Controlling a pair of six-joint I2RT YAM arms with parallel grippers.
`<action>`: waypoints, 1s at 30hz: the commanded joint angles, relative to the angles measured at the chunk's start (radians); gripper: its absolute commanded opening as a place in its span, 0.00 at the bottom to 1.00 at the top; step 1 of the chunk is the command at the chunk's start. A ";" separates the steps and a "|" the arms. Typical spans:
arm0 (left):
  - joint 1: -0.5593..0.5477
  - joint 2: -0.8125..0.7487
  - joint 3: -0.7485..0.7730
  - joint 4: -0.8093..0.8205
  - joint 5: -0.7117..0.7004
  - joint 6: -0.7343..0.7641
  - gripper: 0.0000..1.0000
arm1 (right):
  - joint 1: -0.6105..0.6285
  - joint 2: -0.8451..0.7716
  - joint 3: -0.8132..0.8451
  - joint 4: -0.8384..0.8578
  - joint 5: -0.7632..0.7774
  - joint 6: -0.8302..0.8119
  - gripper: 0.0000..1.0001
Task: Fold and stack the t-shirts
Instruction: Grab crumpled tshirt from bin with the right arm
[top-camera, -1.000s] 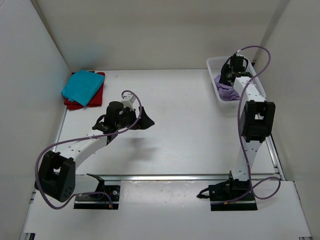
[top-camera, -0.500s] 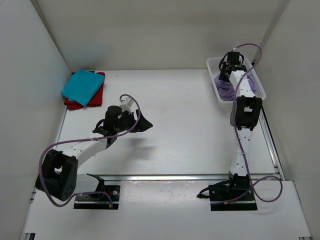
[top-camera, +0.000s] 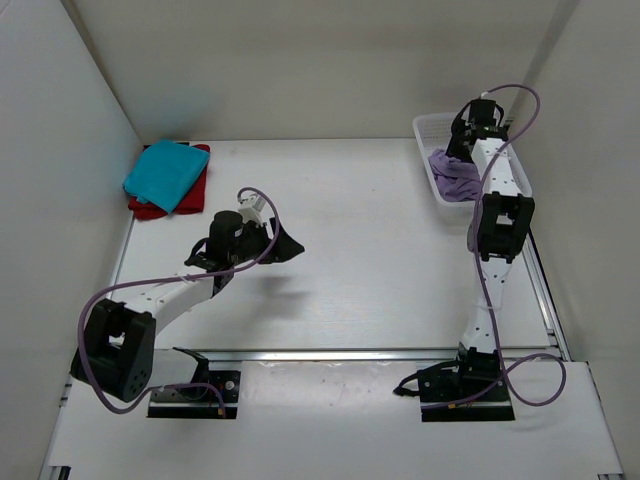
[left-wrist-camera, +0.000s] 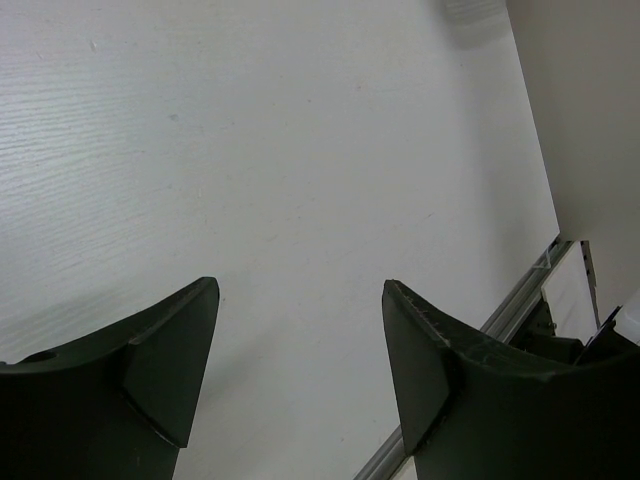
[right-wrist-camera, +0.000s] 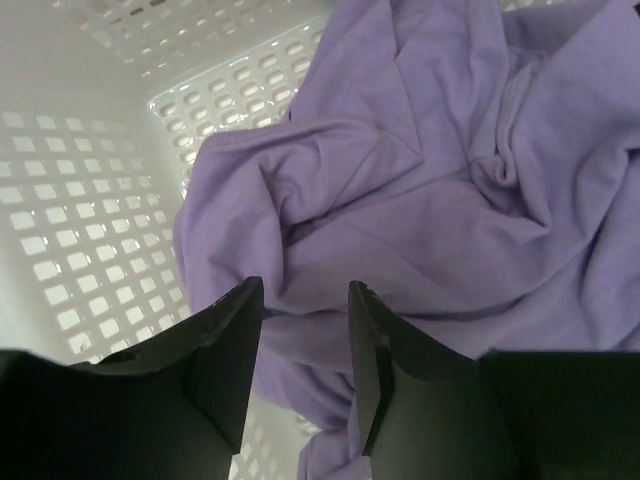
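Lavender t-shirt (right-wrist-camera: 420, 180) now less covered in basket (right-wrist-camera: 60, 200) | right hand (right-wrist-camera: 305, 292) apart above | left hand (left-wrist-camera: 300, 290) apart, narrower

Table (top-camera: 380, 250): white, faint wood-grain finish, matt; the grain also shows in the left wrist view (left-wrist-camera: 300, 150). Basket (top-camera: 424, 127): white plastic, standing on the table at the far right corner, just beside the right wall (top-camera: 600, 200), long side running slightly askew to the table edge. Its walls (right-wrist-camera: 60, 200) are a lattice of small square holes in even rows, with no damage that I can see. A metal rail (top-camera: 350, 353) runs along the table's near edge, and a second rail (top-camera: 548, 300) runs along the right edge. Back wall (top-camera: 320, 70) and left wall (top-camera: 50, 200): plain white panels, meeting the table at its far and left edges.
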 joint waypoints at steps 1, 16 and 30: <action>-0.001 -0.039 -0.007 0.030 -0.002 -0.008 0.77 | -0.003 -0.099 -0.056 0.022 -0.023 -0.032 0.38; 0.016 -0.013 -0.013 0.046 0.006 0.000 0.75 | 0.003 -0.004 0.045 0.001 -0.015 -0.016 0.06; 0.019 -0.003 -0.019 0.062 -0.003 -0.015 0.74 | -0.007 0.051 0.037 -0.018 -0.037 -0.029 0.11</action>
